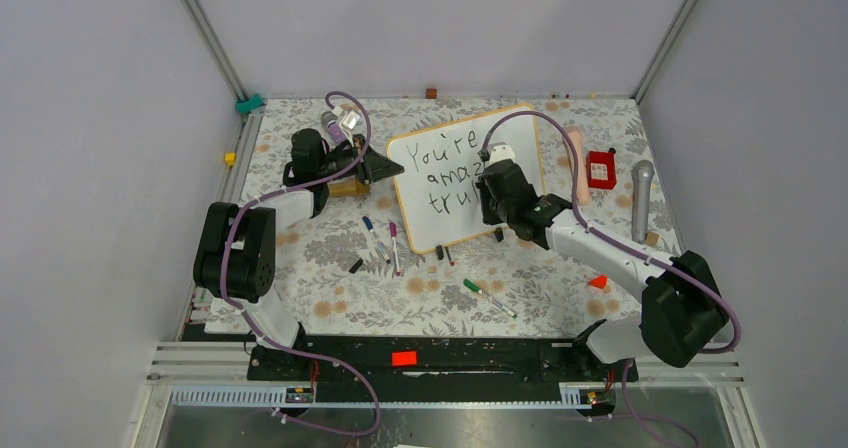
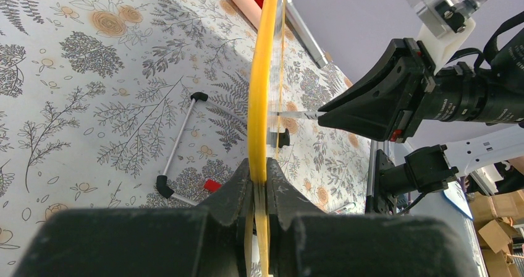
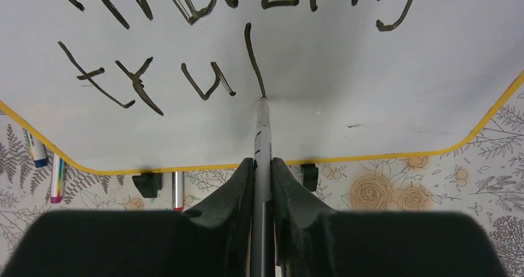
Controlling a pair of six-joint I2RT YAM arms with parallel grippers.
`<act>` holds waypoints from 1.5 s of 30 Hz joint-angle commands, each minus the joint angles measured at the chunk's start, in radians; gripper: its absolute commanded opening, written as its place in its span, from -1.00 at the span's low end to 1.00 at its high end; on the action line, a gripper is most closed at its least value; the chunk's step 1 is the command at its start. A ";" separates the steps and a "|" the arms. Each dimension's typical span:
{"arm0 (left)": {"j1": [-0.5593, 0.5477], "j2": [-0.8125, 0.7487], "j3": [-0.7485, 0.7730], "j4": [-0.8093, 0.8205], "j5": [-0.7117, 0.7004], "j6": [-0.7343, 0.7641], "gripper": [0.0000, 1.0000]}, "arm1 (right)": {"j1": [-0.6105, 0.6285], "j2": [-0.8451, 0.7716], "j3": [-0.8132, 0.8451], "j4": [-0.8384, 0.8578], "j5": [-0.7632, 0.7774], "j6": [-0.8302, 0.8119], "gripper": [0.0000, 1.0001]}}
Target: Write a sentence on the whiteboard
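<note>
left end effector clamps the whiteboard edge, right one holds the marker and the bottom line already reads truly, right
Not quite: in the right wrist view the bottom line reads only "trul", no "y" yet. The left end effector does clamp the whiteboard edge and the right end effector holds the marker.

One whiteboard (image 1: 440,223) carried one sentence (image 1: 450,173) in three lines. Five markers showed: a blue marker (image 1: 372,230), a pink marker (image 1: 393,245), a red marker (image 1: 449,256) and a green marker (image 1: 489,299) lay loose, and a fifth marker (image 3: 262,135) sat in the right gripper (image 3: 262,166). One microphone (image 1: 641,200) and one red box (image 1: 601,169) lay by the counter's right edge.
</note>
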 commanded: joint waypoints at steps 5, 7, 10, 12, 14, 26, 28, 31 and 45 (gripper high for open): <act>-0.001 -0.017 0.024 0.036 0.029 0.075 -1.00 | -0.009 -0.027 0.007 0.002 0.000 0.010 -1.00; -0.001 -0.018 0.024 0.035 0.028 0.076 -1.00 | -0.013 -0.042 0.018 0.001 -0.019 0.003 -1.00; -0.001 -0.017 0.025 0.034 0.028 0.075 -1.00 | -0.023 -0.073 0.023 0.012 -0.037 -0.006 -1.00; -0.002 -0.016 0.024 0.034 0.028 0.075 -1.00 | -0.032 -0.251 0.024 0.026 -0.047 -0.012 -1.00; -0.001 -0.017 0.023 0.035 0.027 0.075 -1.00 | -0.045 -0.091 0.034 0.025 -0.055 -0.018 -1.00; -0.002 -0.015 0.029 0.033 0.030 0.076 -1.00 | -0.074 -0.047 0.059 0.026 -0.067 -0.028 -1.00; -0.002 -0.015 0.029 0.033 0.030 0.076 -1.00 | -0.073 -0.039 0.063 0.026 -0.068 -0.028 -1.00; -0.002 -0.015 0.029 0.033 0.030 0.075 -1.00 | -0.075 -0.025 0.069 0.027 -0.071 -0.028 -1.00; -0.002 -0.016 0.027 0.029 0.031 0.077 -1.00 | -0.076 0.008 0.059 0.024 -0.049 0.004 -1.00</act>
